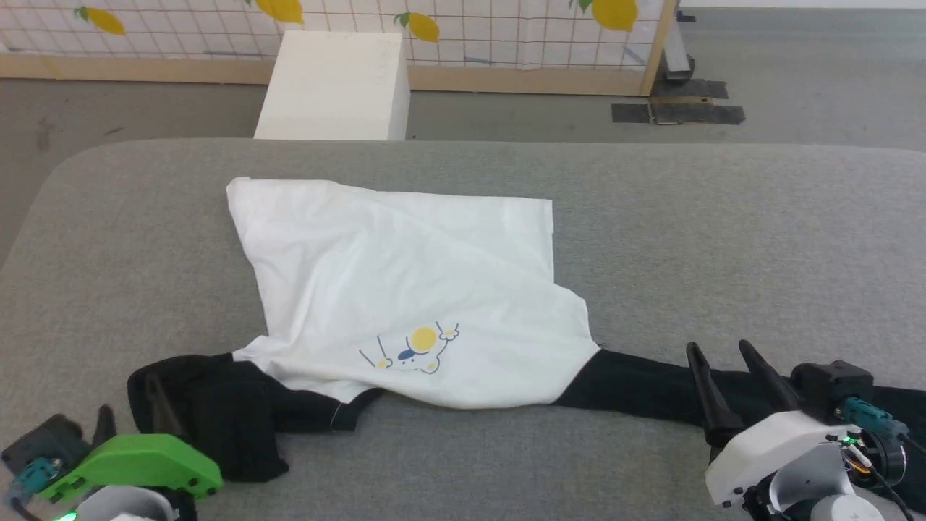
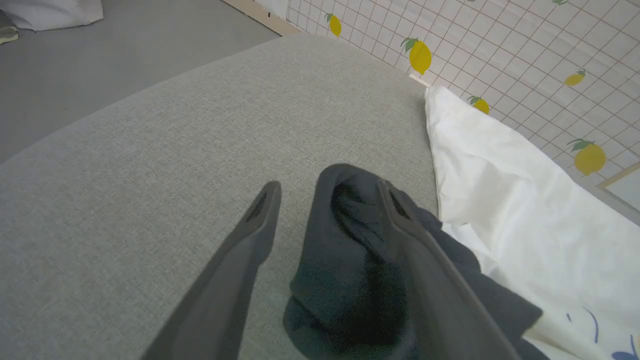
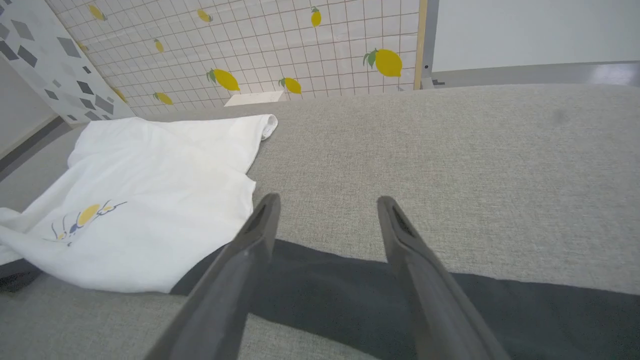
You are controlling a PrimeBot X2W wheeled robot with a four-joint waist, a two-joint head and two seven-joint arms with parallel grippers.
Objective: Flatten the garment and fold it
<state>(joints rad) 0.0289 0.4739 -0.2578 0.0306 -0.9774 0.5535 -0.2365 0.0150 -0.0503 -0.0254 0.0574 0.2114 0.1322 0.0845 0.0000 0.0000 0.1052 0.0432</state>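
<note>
The garment (image 1: 405,289) lies on the grey padded table (image 1: 723,231), its white body creased and skewed, with the yellow cartoon print (image 1: 416,347) facing up near me. Its left black sleeve (image 1: 217,412) is bunched up. The right black sleeve (image 1: 651,394) stretches out flat to the right. My left gripper (image 1: 130,409) hovers open over the bunched sleeve (image 2: 350,260), whose end lies between the fingers in the left wrist view. My right gripper (image 1: 718,351) is open above the stretched sleeve (image 3: 325,285), holding nothing.
A white box (image 1: 333,87) stands on the floor beyond the table's far edge. Behind it runs a lemon-print grid partition (image 1: 470,29) with a wooden frame. Bare grey table surface spreads to the right of the garment and along the far edge.
</note>
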